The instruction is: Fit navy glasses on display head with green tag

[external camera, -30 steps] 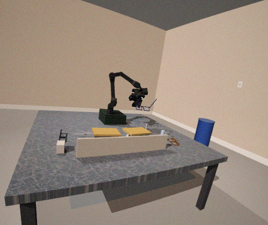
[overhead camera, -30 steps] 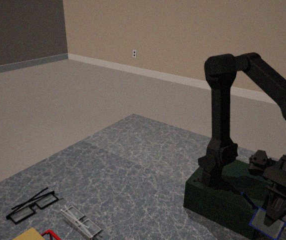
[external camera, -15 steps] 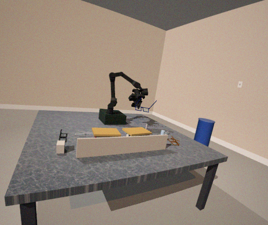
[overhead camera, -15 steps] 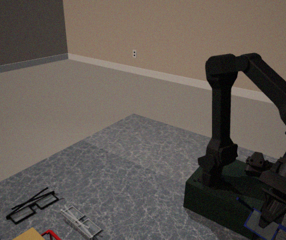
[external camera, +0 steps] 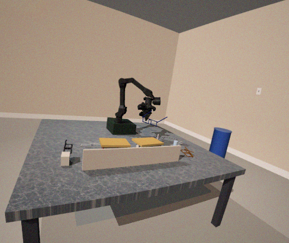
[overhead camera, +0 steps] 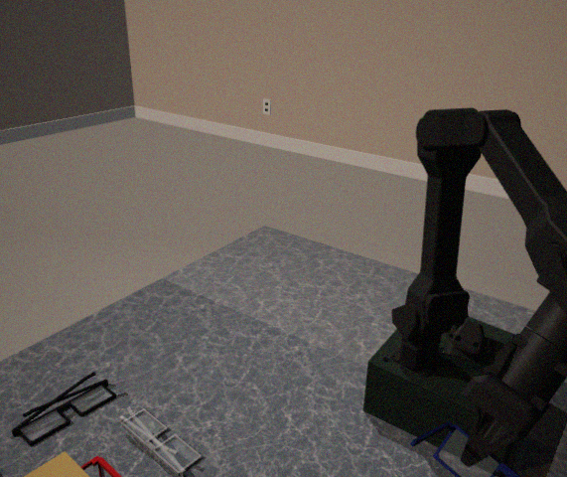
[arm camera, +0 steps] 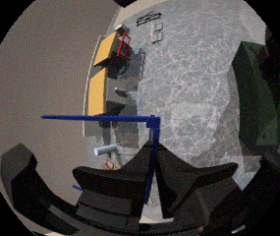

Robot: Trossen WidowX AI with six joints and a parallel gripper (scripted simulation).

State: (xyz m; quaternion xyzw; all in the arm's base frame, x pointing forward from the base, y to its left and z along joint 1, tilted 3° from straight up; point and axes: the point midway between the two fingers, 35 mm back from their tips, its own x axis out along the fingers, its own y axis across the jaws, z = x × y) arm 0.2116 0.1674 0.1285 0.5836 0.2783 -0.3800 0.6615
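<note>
My gripper [overhead camera: 471,457] [external camera: 146,119] [arm camera: 151,144] is shut on the navy glasses [overhead camera: 443,441] [external camera: 162,119] [arm camera: 95,118] near the front frame. They hang in the air beside the arm's base, with temples spread; one temple reaches left in the wrist view. Two display heads have flat yellow tops. The head with the upper yellow top [arm camera: 107,49] [external camera: 114,142] in the wrist view wears red glasses [arm camera: 124,43] [overhead camera: 99,462]. The head with the lower yellow top [arm camera: 97,92] [external camera: 147,141] shows a protruding nose [arm camera: 120,91] and no glasses. I cannot make out the green tag.
A long cream board [external camera: 131,158] stands beside the heads, and a cream block [external camera: 65,159] stands near its end. Black glasses [overhead camera: 34,438] [arm camera: 148,19], pale glasses [overhead camera: 142,433], brown glasses [external camera: 187,152] and a light-blue cylinder [external camera: 175,143] [arm camera: 105,149] are around them. The arm's green base [overhead camera: 411,397] is close to my gripper.
</note>
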